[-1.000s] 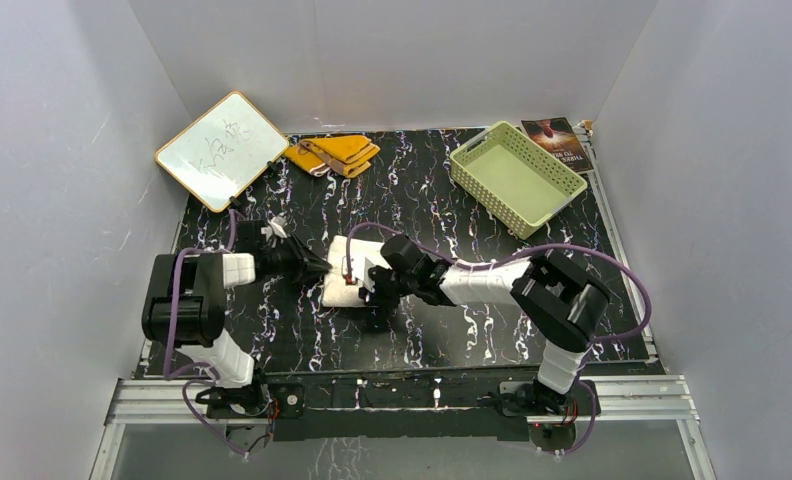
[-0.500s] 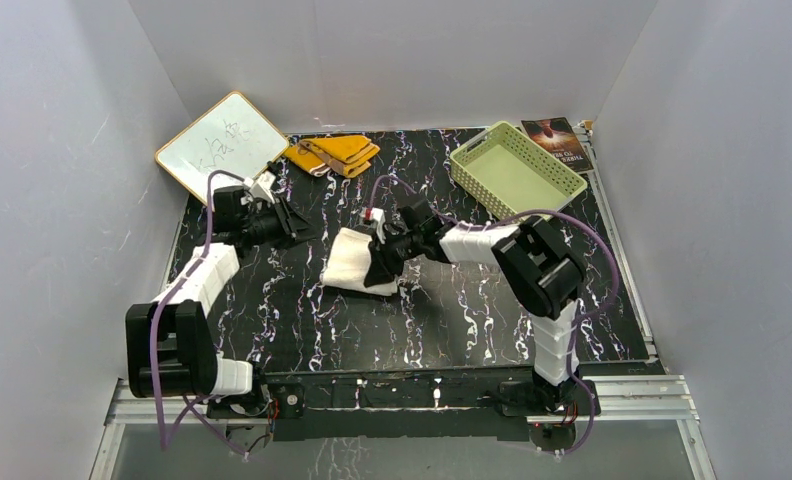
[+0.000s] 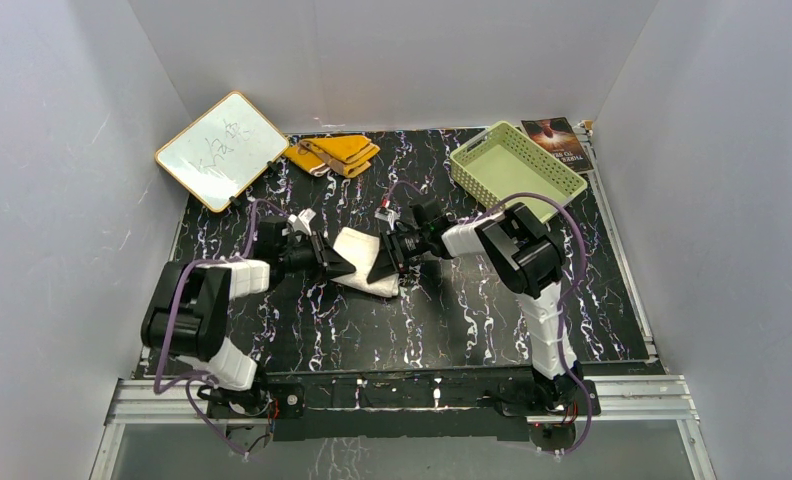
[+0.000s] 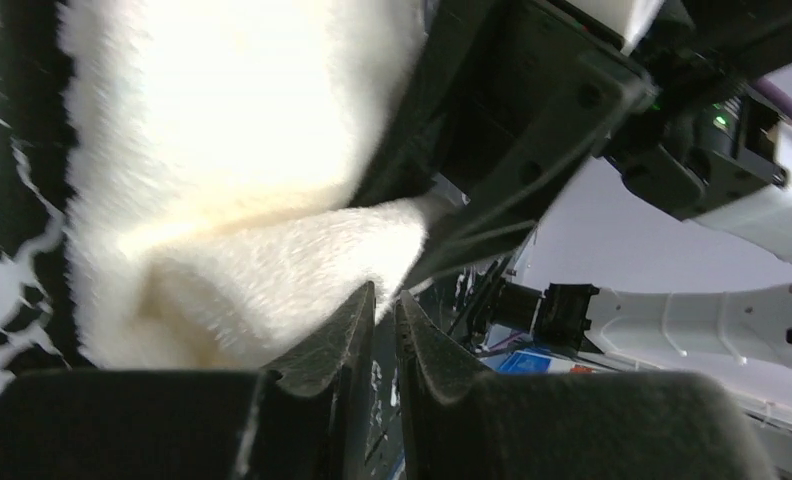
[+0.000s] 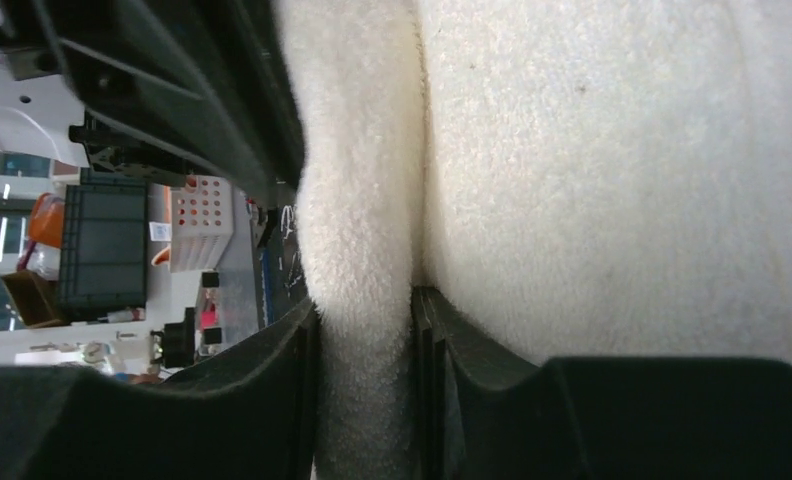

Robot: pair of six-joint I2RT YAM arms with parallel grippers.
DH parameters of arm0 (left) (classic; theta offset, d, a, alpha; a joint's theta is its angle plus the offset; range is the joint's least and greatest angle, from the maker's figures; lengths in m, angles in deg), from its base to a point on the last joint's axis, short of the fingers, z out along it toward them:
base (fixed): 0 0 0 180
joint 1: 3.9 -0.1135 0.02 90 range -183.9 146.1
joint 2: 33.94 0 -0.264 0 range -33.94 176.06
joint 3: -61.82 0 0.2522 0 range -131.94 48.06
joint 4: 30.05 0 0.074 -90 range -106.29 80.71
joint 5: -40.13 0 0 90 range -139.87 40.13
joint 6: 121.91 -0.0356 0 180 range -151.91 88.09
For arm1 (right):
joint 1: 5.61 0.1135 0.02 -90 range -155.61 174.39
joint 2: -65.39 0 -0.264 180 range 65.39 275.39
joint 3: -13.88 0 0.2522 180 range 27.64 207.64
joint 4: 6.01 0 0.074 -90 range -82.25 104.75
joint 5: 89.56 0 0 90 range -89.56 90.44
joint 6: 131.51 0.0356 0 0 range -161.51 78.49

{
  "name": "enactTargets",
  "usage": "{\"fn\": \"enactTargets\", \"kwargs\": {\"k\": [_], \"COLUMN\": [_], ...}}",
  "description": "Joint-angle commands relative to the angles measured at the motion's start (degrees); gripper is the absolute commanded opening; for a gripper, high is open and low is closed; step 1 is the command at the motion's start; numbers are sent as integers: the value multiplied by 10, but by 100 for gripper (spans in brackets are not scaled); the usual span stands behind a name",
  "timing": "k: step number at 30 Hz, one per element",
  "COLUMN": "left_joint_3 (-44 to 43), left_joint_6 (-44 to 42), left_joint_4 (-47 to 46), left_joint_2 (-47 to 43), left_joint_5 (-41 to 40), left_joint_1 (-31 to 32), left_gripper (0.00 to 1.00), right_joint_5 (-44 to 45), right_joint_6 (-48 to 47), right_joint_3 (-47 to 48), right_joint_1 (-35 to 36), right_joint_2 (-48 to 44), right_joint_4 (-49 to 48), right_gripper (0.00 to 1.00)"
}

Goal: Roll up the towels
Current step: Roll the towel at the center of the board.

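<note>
The cream-white towel (image 3: 360, 262) lies partly folded in the middle of the black marbled mat; it fills the left wrist view (image 4: 242, 150) and the right wrist view (image 5: 592, 150). My right gripper (image 3: 385, 257) is shut on a thick fold of its right edge (image 5: 365, 320). My left gripper (image 3: 335, 263) is at the towel's left edge, jaws shut with nothing between them (image 4: 385, 310); its left finger touches the cloth. The mustard-yellow towel (image 3: 334, 152) lies folded at the back of the mat, far from both grippers.
A white board with a wooden frame (image 3: 220, 150) leans at the back left. A pale green slotted basket (image 3: 486, 197) stands at the back right, with a dark booklet (image 3: 559, 140) behind it. Grey walls enclose the mat on three sides.
My left gripper has swung from the back left down to the cream towel's left edge. My right gripper, still holding the towel, has drawn its fold slightly back.
</note>
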Motion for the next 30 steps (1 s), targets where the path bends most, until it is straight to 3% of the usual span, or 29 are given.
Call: {"fn": "enactTargets", "kwargs": {"k": [1,5,9,12,15,19,23,30], "left_joint_3": [-25,-47,-79,-87,-90,-99,-104,-111], "left_joint_6": [-10,-28,-58,-72,-82,-96,-100,-108], "left_joint_4": [-56,-54,-11,6,19,42,52,73], "left_joint_2": [71,136,165,166,165,165,166,163], "left_joint_5": [-24,-62,-80,-82,-84,-88,-88,-90], "left_joint_1": [2,2,2,3,5,10,12,12], "left_gripper": [11,10,9,10,10,10,10,10], "right_joint_5": [16,79,253,388,475,461,439,486], "right_joint_6": [40,-54,-200,-299,-389,-482,-550,-596], "right_joint_3": [9,33,53,31,-32,-108,-111,-109], "right_joint_1": [4,6,28,57,88,115,146,180], "right_joint_2": [17,-20,-105,-169,-238,-294,-290,-255], "right_joint_4": [0,93,182,169,90,3,44,62], "right_gripper": [36,49,64,67,68,69,67,65]}}
